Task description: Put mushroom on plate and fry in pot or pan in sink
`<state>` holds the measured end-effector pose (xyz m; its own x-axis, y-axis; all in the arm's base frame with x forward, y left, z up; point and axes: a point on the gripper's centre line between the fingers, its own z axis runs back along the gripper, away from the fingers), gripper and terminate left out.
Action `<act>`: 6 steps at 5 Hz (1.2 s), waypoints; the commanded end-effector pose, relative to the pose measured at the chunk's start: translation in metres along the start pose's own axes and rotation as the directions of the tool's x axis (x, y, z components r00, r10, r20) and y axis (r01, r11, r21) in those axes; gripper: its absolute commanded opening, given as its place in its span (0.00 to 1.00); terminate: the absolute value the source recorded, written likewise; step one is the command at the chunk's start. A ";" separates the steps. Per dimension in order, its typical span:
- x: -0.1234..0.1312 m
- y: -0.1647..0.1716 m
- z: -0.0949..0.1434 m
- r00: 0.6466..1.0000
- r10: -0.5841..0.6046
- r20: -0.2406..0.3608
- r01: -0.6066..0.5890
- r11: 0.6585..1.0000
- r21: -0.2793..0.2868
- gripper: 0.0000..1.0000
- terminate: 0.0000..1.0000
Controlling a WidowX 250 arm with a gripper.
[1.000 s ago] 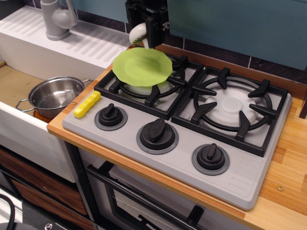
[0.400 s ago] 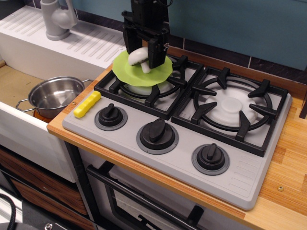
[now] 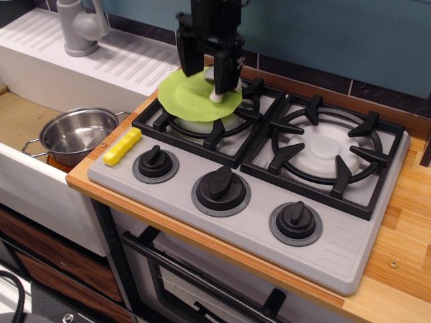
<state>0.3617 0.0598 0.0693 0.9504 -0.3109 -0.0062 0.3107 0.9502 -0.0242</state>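
Observation:
The lime-green plate [image 3: 185, 99] lies on the rear-left burner grate of the stove. My black gripper [image 3: 207, 81] hangs just over the plate, its jaws apart, with green plate showing between them. The mushroom [image 3: 216, 96] is mostly hidden behind the right finger; its pale stem touches the plate. The yellow fry [image 3: 122, 146] lies on the stove's front-left corner. The steel pot [image 3: 77, 134] stands empty in the sink [image 3: 20, 118] at the left.
A grey tap [image 3: 81, 27] stands on the ribbed white drainboard [image 3: 128, 64] behind the sink. Three black knobs [image 3: 221, 183] line the stove front. The right burner [image 3: 326, 149] holds nothing. A wooden counter [image 3: 404, 222] runs along the right.
The gripper came down from above the plate's back edge with the mushroom. The mushroom now rests on the plate by the right finger instead of sitting in the middle of the jaws.

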 end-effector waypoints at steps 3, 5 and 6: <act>-0.015 -0.009 0.083 0.997 -0.077 -0.025 0.078 0.995 0.062 1.00 0.00; -0.015 -0.009 0.083 0.997 -0.077 -0.025 0.078 0.995 0.062 1.00 0.00; -0.015 -0.009 0.083 0.997 -0.077 -0.025 0.078 0.995 0.062 1.00 0.00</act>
<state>0.3402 0.0594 0.1191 0.9179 -0.3817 -0.1083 0.3823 0.9239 -0.0161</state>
